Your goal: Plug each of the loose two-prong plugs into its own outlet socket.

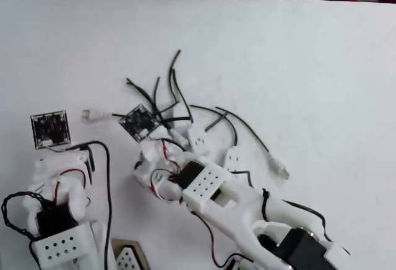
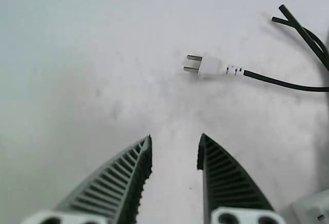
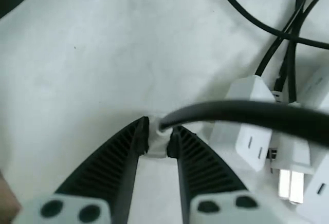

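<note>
Both arms are white plastic. The left arm (image 1: 59,214) carries looping black and red cables (image 1: 106,177) and a square black circuit board. The right arm (image 1: 241,214) has a perforated plate (image 1: 207,186) and a black motor (image 1: 303,248). The left gripper (image 2: 175,144) and right gripper (image 3: 158,131) have dark, ribbed, tapering fingers (image 2: 126,180).

The left arm (image 1: 59,211) sits at the table's near left. The left gripper (image 2: 175,149) hangs low over the surface, jaws parted with a clear gap and holding nothing. The right arm (image 1: 247,211) extends diagonally from the near right. The right gripper (image 3: 157,134) is clamped on a white plug (image 3: 157,149).
</note>
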Controlling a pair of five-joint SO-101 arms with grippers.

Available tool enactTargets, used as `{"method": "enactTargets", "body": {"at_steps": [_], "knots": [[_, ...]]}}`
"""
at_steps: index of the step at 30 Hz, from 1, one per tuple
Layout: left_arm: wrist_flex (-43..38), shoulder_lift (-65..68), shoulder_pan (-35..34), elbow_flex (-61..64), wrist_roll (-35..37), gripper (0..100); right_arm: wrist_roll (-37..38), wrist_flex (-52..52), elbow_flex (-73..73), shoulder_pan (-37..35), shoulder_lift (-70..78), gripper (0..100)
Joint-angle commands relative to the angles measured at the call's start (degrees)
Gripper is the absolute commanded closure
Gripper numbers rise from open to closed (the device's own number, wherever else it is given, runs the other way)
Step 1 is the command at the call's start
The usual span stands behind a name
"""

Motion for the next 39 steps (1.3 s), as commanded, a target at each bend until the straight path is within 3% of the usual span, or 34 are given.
{"method": "enactTargets", "body": {"at_steps": [1,8,12,31,39], "knots": [[-1.2,-0.7,-0.5,-0.3,0.4,84,0.5,1.5,0.4,-0.5,0.2,98.1],[-1.3,-0.7,-0.5,-0.3,0.4,84,0.4,-8.0,1.8,-0.6,1.8,98.1],[-1.3,-0.7,-0.5,-0.3,0.4,84,-0.9,-8.5,2.1,-0.6,2.2,98.1],[-1.3,-0.7,-0.4,-0.1,0.4,84,-4.0,19.4,-5.1,-0.2,2.2,98.1],[-1.3,-0.7,-0.4,-0.1,0.4,84,-4.5,10.9,-4.2,-0.6,2.4,98.1]]}}
